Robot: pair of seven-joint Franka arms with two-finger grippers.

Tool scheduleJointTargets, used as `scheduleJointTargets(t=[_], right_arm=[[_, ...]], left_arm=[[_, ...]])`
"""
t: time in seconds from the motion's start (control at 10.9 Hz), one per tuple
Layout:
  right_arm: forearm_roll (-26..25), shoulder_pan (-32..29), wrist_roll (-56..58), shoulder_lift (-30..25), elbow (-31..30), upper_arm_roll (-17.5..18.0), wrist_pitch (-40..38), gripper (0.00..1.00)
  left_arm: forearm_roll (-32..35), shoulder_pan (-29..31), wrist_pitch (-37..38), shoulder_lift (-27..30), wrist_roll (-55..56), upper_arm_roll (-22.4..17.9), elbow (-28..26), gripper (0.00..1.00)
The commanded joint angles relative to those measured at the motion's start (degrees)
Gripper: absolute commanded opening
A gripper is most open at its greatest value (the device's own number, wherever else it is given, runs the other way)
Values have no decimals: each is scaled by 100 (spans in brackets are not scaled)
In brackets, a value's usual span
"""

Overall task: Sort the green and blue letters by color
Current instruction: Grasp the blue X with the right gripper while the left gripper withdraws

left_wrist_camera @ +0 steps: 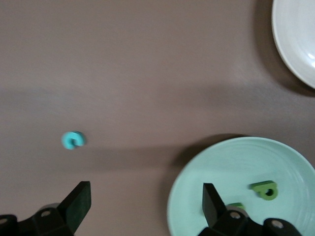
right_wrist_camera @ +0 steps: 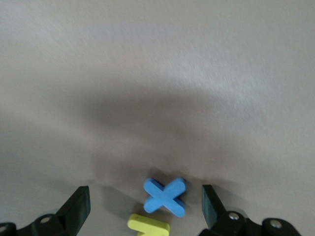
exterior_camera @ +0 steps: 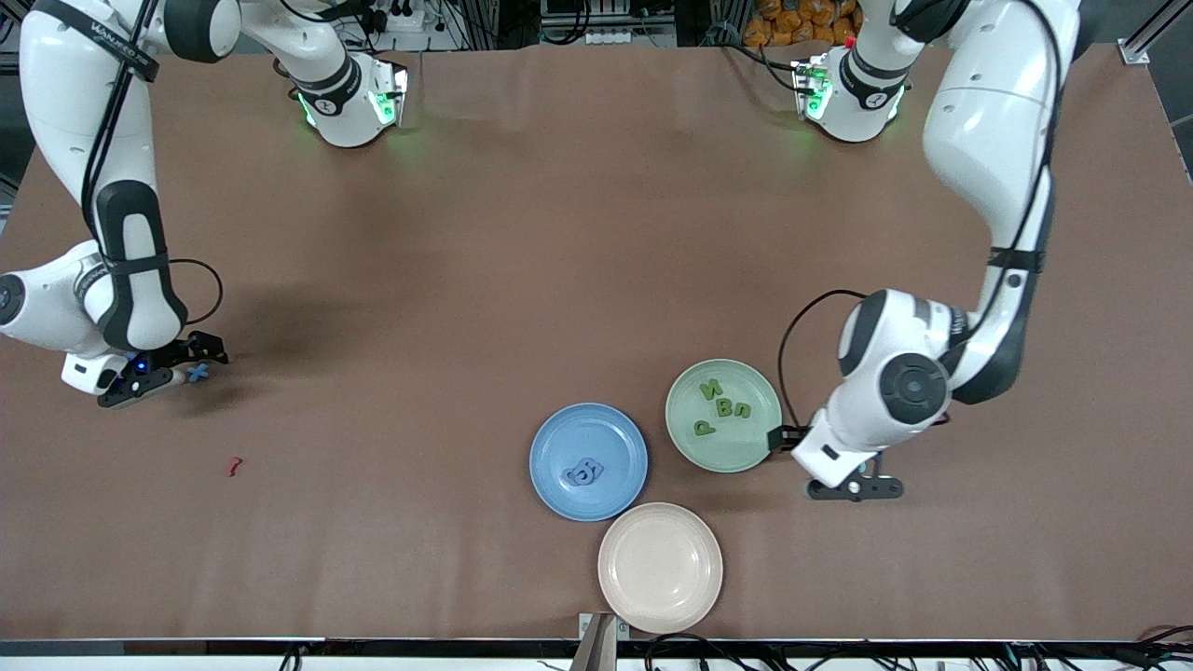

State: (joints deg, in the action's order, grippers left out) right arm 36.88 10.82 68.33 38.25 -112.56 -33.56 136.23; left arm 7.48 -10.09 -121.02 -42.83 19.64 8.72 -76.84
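Robot lab: aluminium framing [exterior_camera: 1145, 37], cables [exterior_camera: 596, 37], brown table [exterior_camera: 559, 233].

White arms (black joints, cables), green-lit bases.

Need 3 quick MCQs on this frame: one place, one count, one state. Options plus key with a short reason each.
1. The blue X-shaped foam letter lies
A. on the blue plate
B. on the brown table under the right pincer
C. on the cream plate

2. Green foam letters on the pale green round plate:
A. one
B. two
C. four

3. The right pincer is
A. open, empty
B. shut on a letter
C. holding a plate

Key:
1 B: right wrist view shows it on the table between the fingers, beside a yellow foam piece.
2 C: four show in the front view.
3 A: fingers stand apart around the X, not touching it.
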Motion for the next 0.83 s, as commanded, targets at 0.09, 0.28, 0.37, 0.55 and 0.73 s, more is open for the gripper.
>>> scheduleJointTargets(t=[0.09,0.28,0.37,0.55,0.73], right_arm=[[-49,-142,-31,-20,199,51,-273,100],[-76,-115,-31,51,173,51,77,100],[-76,-124,-31,103,146,60,166,100],[-76,-124,-31,121,137,60,202,100],[-76,-89,-31,121,120,60,211,100]], left_arm=[[-177,787,404,1108,-1223,50,-628,100],[-177,1297,553,1460,-1846,77,-875,100],[-177,1508,623,1654,-2145,77,-1033,100],[-177,1921,633,2145,-2481,86,-1419,100],[-177,1985,650,2786,-2491,77,-1815,100]])
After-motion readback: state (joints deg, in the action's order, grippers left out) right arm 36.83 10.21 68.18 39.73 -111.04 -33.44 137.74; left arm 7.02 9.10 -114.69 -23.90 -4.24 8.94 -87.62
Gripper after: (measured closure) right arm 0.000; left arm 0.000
